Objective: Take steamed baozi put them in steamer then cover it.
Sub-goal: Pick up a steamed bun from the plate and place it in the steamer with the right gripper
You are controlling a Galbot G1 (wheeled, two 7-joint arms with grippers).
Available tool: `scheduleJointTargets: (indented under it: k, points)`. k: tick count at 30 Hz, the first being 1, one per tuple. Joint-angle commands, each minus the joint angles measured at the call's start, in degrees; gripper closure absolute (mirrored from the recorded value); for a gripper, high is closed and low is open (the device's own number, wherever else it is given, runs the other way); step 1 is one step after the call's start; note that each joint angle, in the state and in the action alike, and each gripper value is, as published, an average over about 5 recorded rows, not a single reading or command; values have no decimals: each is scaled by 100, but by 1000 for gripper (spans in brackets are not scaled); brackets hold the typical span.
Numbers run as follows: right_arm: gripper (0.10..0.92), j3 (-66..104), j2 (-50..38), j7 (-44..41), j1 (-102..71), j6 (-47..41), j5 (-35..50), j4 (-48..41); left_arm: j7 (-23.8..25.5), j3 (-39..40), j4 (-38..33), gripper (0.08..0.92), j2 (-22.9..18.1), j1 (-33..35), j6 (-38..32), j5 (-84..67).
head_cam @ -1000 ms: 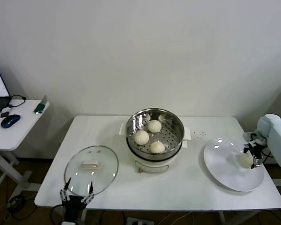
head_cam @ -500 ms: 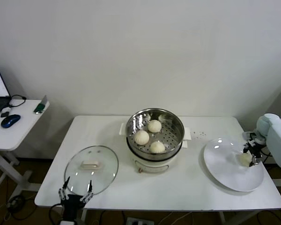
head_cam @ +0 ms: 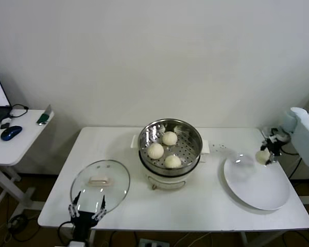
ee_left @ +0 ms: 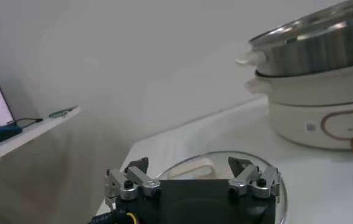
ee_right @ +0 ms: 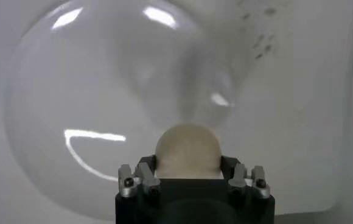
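From above, the right gripper (head_cam: 265,155) holds a bun (head_cam: 262,155) over the plate (head_cam: 257,186); three buns (head_cam: 165,148) sit in the steamer (head_cam: 170,146). The left gripper (ee_left: 192,182), fingers apart, hovers by the lid (ee_left: 216,167), in plain view. Up close, the right gripper's fingers (ee_right: 145,175) clamp the bun (ee_right: 187,148), its underside hidden.

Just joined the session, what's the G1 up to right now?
It is loading baozi into the steamer. Three buns sit on its perforated tray. The right pincer is shut on the fourth baozi and holds it above the far edge of the white plate, which has nothing else on it. The left pincer is open at the table's near edge, just short of the glass lid, which lies flat on the table, so the steamer is not yet covered.
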Motion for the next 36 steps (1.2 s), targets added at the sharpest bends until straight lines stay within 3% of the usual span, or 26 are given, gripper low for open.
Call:
scheduleJointTargets:
  k: [1,9,19,36]
  points:
    - [341,-3001,279,91,2333,-1144,3021,902,50,106,-72,177,-28,-59,7,32]
    - [338,-4507,902,506,3568,-1898,4810,1770,110,225,-172,177,7,-73,0,48]
    - [340,-5346,1561,1084,3756,-2382,6220,2539,147,368,-247,177,5,-77,-14,117]
    - [341,-5713,2228,1336,2863,-2448,6264,2480,164,349,-155,177,78,-165,9,108]
